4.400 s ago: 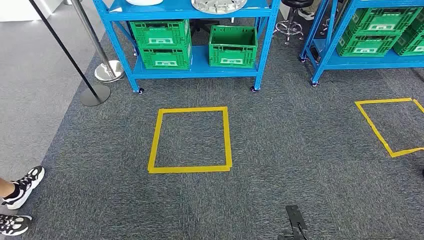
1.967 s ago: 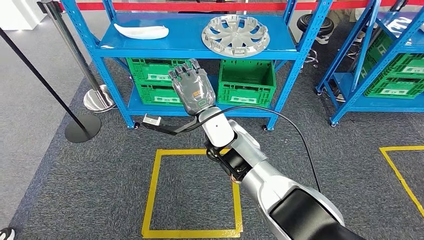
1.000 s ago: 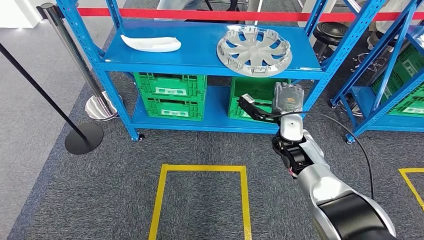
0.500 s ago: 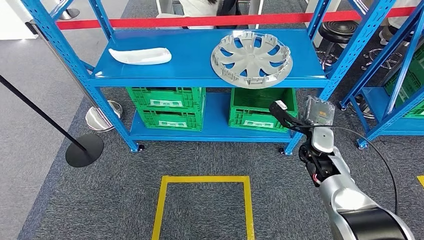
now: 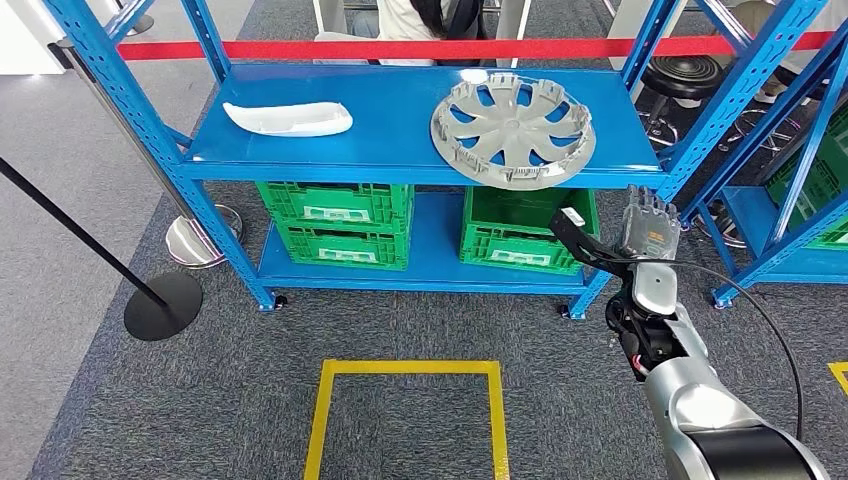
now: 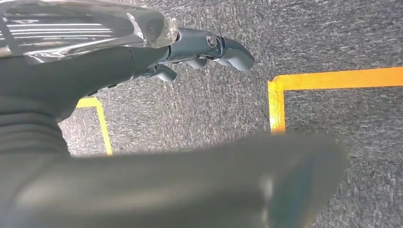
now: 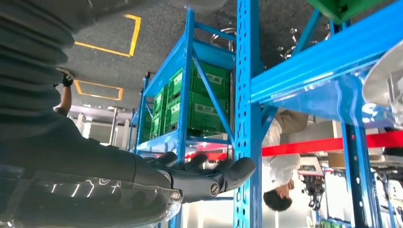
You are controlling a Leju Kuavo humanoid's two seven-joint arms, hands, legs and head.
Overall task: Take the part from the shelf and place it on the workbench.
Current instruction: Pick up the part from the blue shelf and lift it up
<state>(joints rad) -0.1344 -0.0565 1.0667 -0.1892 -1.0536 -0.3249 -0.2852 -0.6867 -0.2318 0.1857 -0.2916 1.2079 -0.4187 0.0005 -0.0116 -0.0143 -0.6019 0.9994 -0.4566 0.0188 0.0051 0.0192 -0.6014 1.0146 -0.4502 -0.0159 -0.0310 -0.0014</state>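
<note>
Underfoot, grey carpet (image 5: 120,420) marked with a yellow tape square (image 5: 405,420) runs up to a blue shelf rack (image 5: 400,165), with a red barrier band (image 5: 400,48) and a person (image 5: 420,15) behind it and a second blue rack (image 5: 790,160) to the right. On the upper shelf lie two parts: one silver wheel cover (image 5: 513,130) lying flat by the right end, its front edge overhanging the shelf's front edge, and one white elongated part (image 5: 287,118) near the left end, its long axis along the shelf; three green crates (image 5: 335,220) sit on the lower shelf. The right hand (image 5: 648,232) is raised by the rack's front right post, empty with fingers apart, while the left hand (image 6: 199,47) hangs over the carpet, its fingers seemingly loosely extended and holding nothing, though the close view is poor.
</note>
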